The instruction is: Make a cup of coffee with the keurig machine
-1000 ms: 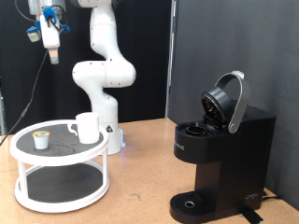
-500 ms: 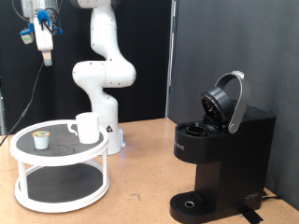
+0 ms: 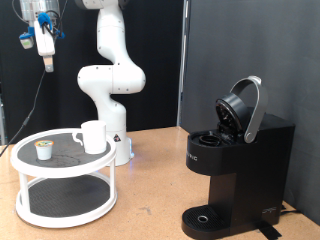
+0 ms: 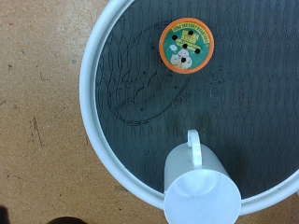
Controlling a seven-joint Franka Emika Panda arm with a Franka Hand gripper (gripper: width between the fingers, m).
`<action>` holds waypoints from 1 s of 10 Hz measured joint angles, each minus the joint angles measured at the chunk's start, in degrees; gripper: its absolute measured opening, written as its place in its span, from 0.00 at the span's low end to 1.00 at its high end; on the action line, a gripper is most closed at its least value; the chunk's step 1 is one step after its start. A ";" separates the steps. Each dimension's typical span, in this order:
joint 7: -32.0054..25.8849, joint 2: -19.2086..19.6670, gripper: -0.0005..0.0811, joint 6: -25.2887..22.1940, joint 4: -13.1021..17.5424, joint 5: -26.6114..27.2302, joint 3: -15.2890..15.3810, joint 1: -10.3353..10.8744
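Since a second ago the gripper has drifted slightly toward the exterior view's left, high above the white stand; whether it is open I cannot tell. It holds nothing. This looks like the approach step: reaching the pod calls for a long descent. Beside it stands the cup. Well apart, the keurig machine sits lid-up on a brown table, black curtains behind.

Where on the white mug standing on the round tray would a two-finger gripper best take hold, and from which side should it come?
Probably from above, closing across the rim wall of the cup. It stands upright with its mouth open, so one finger could go inside and one outside. Its handle points towards the coffee pod; gripping the wall away from it avoids that loop. The gripper hangs high above the tray.
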 joint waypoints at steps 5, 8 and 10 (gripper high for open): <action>-2.68 0.46 0.91 11.42 -8.54 -3.45 -3.76 -0.58; -2.64 1.20 0.91 19.39 -14.40 -5.73 -4.68 -1.26; -2.62 1.82 0.91 24.21 -17.54 -7.14 -5.34 -1.76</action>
